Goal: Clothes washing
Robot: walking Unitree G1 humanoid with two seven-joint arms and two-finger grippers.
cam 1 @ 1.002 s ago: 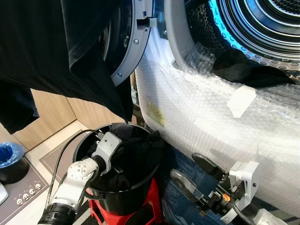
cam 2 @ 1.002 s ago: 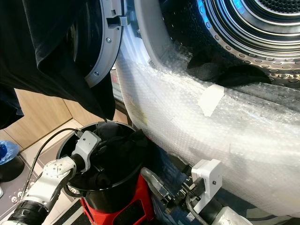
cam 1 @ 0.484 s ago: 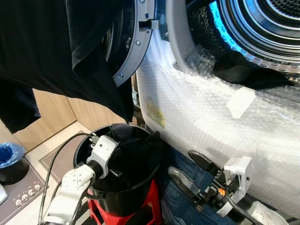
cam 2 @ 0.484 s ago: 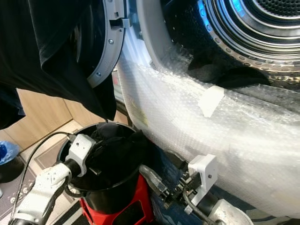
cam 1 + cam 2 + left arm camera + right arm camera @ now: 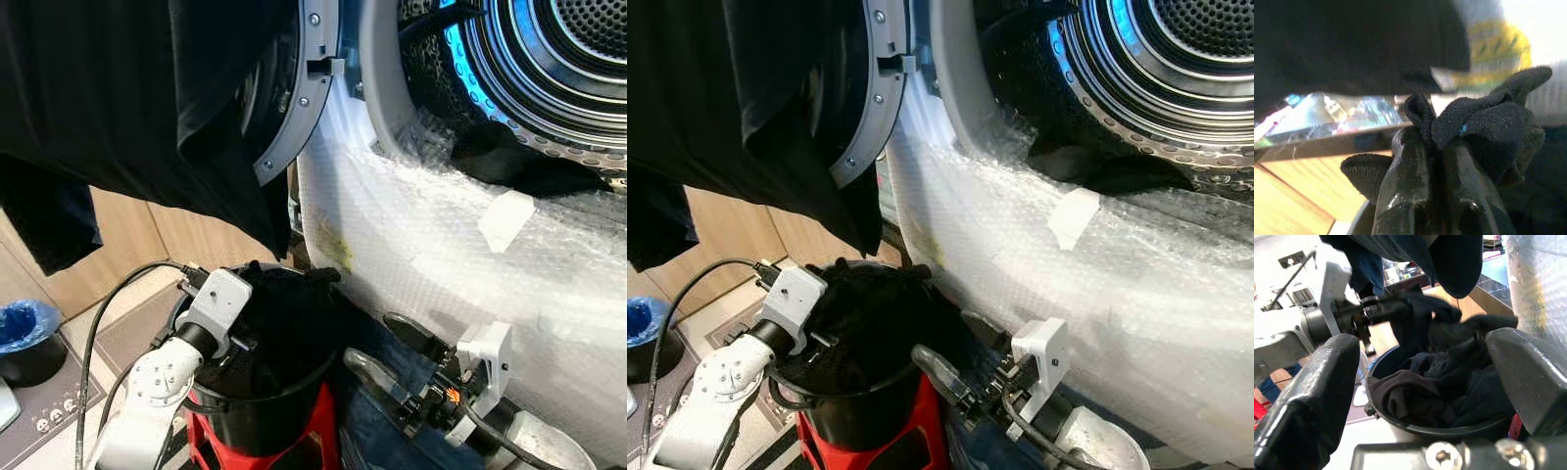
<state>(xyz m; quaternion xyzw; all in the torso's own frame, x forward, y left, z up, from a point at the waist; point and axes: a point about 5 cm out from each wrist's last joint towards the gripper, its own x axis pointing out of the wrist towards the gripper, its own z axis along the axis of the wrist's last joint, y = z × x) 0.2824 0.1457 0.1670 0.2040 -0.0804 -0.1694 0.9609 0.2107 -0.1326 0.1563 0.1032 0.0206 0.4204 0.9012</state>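
**Black garment pinched above the bucket**

Between the right tool's point(image 5: 1415, 396) spread fingers point(image 5: 1308, 396) sits a black bucket point(image 5: 1425, 428) of dark clothes point(image 5: 1435, 382). Beyond it, the left tool point(image 5: 1369, 313) grips a black garment point(image 5: 1420, 316) raised above the rim.

A blue-lined bin point(image 5: 22, 328) stands beside wooden cabinet panels point(image 5: 147, 235).
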